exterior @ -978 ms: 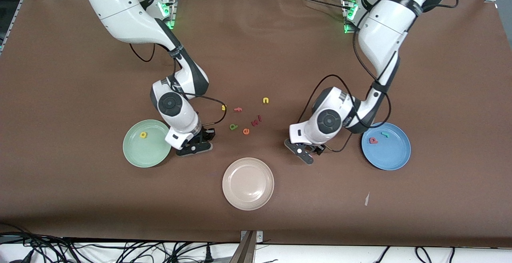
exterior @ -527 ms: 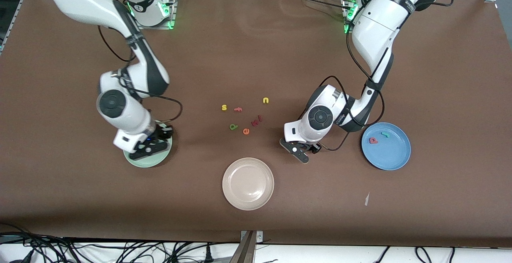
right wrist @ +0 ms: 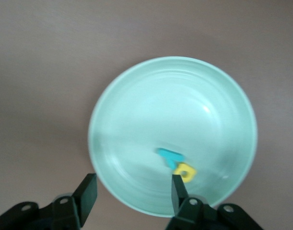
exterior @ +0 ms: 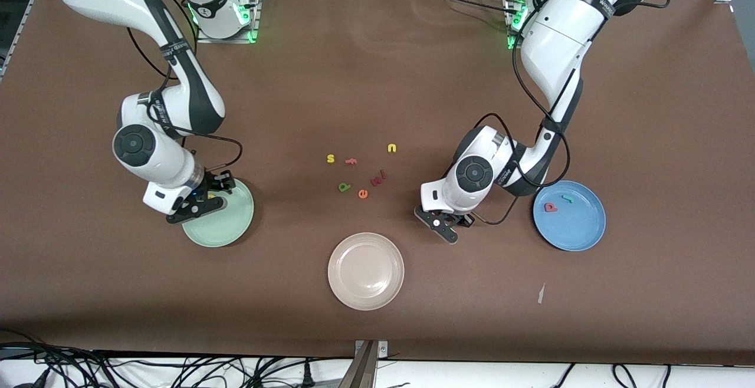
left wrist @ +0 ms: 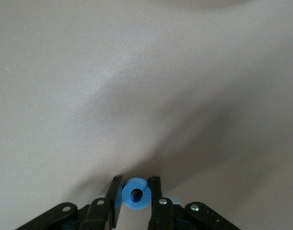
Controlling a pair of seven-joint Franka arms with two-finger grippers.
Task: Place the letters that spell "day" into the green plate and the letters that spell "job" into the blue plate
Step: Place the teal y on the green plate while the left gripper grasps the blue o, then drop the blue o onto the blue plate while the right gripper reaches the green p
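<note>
My left gripper (exterior: 443, 227) is low over the table between the beige plate and the blue plate (exterior: 578, 232). Its fingers are shut on the blue ring-shaped o (left wrist: 136, 194). A pinkish-red b (exterior: 550, 207) and a teal j (exterior: 567, 199) lie in the blue plate. My right gripper (exterior: 197, 206) hangs open and holds nothing over the rim of the green plate (exterior: 227, 230). The right wrist view shows the teal y (right wrist: 169, 156) and the yellow a (right wrist: 186, 171) touching each other in that green plate (right wrist: 151, 105). The dark green d (exterior: 344, 187) lies on the table among loose letters.
Loose letters lie mid-table: a yellow s (exterior: 330, 158), a pink f (exterior: 351, 161), a yellow u (exterior: 391, 148), an orange e (exterior: 363, 194) and dark red letters (exterior: 377, 178). A beige plate (exterior: 365, 270) sits nearer the front camera. A paper scrap (exterior: 541, 293) lies near the blue plate.
My right arm swung from beside the loose letters to over the green plate at its own end of the table. The left gripper hardly shifted.
</note>
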